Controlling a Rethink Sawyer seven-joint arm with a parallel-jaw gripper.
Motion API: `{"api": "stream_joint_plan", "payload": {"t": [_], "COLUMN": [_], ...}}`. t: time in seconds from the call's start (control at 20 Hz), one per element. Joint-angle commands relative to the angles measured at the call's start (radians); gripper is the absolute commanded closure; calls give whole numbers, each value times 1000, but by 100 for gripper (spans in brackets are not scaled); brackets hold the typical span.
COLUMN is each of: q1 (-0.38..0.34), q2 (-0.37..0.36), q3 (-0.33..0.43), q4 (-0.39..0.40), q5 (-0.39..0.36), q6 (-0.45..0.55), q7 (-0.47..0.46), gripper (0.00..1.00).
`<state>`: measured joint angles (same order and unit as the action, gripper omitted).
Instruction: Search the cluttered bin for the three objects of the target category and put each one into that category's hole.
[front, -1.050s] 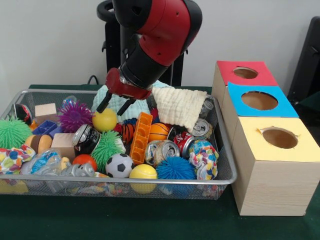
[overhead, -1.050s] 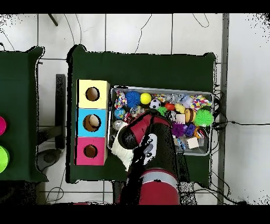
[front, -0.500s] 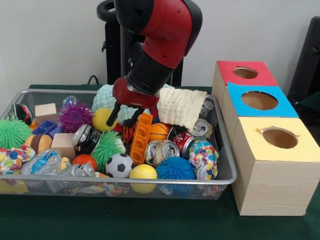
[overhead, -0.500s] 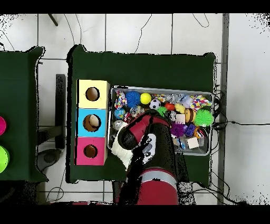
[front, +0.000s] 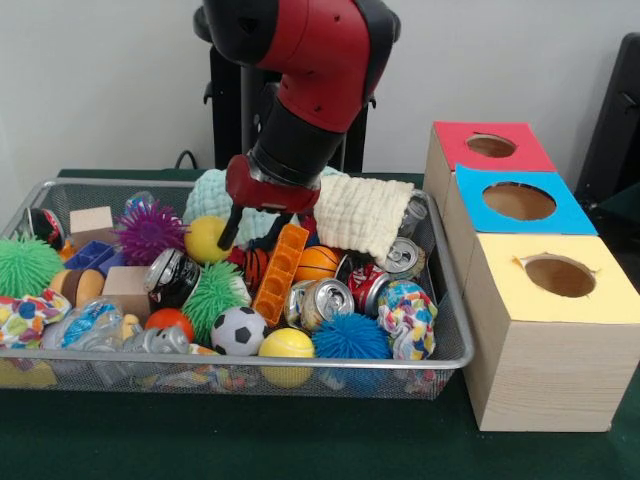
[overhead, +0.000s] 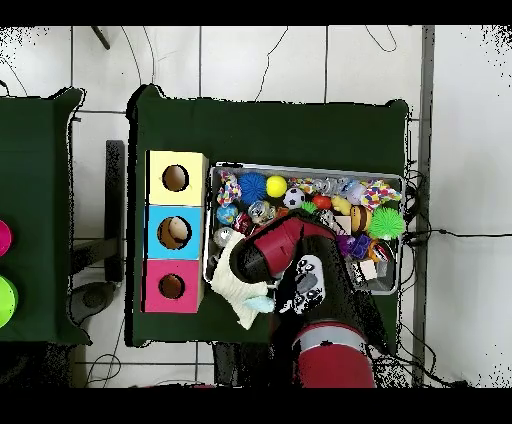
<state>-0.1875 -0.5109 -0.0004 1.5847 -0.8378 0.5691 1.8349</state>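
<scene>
The gripper (front: 252, 226) is open and holds nothing. One dark finger (front: 229, 232) shows just right of the yellow ball (front: 207, 240), and the other is half hidden behind the top of the orange block (front: 281, 268). Over the last second it has dropped from above the ball and shifted right, into the gap between ball and block. The block's near end has slid slightly left and the silver can (front: 328, 298) beside it has turned a little, so the arm seems to be nudging the pile.

The white cloth (front: 365, 212) hangs over the far right part of the wire bin (front: 240, 357), just right of the wrist. The target category is not named, so I cannot tell which three objects count; everything is in the bin. The red box (front: 452, 140), blue box (front: 478, 218) and yellow box (front: 505, 290) stand right of the bin, and nothing shows in their holes from the front. By my reading the search has only begun.
</scene>
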Motion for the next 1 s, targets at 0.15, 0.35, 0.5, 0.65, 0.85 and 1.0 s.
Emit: {"api": "stream_joint_plan", "payload": {"t": [0.15,0.35,0.5,0.65,0.85,1.0], "q1": [-94,-116,-139,-168,-191,-200], "q2": [-7,-3,5,9,-1,-7], "q3": [224,245,275,320,359,374], "q4": [113,101,101,112,129,137], "q5": [67,48,24,-5,-51,-81], "q6": [350,442,424,352,314,271], "q7": [-515,-577,-588,-616,-705,-701], "gripper": [0,0,0,0,0,0]}}
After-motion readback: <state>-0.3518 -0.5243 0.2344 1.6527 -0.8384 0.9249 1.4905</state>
